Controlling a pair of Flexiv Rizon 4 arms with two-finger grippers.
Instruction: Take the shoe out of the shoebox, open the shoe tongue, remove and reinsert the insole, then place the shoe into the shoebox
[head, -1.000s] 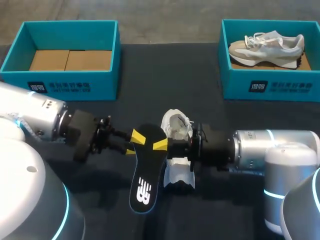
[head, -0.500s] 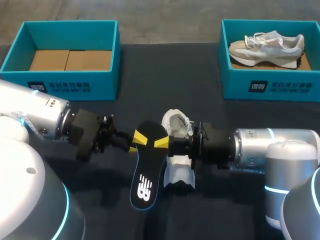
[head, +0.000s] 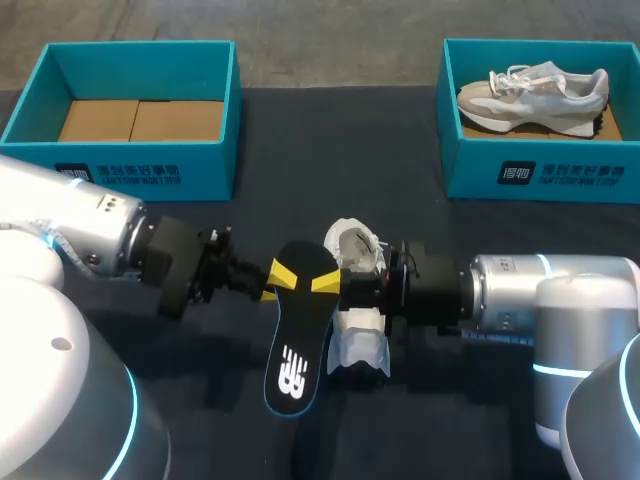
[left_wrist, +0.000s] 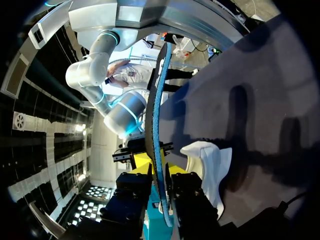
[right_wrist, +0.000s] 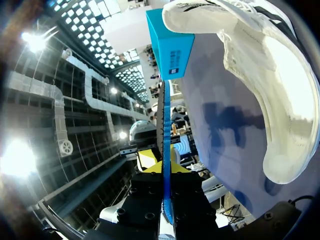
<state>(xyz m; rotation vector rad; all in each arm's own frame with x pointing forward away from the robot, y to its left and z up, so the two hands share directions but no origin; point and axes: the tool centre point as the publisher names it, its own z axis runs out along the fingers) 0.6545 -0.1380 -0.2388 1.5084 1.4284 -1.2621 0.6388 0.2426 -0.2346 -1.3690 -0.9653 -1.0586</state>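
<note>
Left pincer (head: 283, 277): clenched on the insole (head: 293, 350), gripping its upper left edge. In the left wrist view the insole runs edge-on between the fingers.
Right pincer (head: 325, 284): also clenched on the insole, on the opposite edge. It shows the same edge-on fit in the right wrist view.
The insole is black, logo side up, with its free end pointing at the near edge of the surface (head: 330, 150).
White shoe (head: 358, 345): on the surface around the middle, just beside the insole and partly under the right pincer, with its opening facing up.
Left shoebox (head: 140, 165): teal, far left corner, holding only cardboard inserts (head: 140, 120).
Right shoebox (head: 540, 172): teal, far right corner, with a grey-beige sneaker (head: 530, 90) sitting inside upright.
</note>
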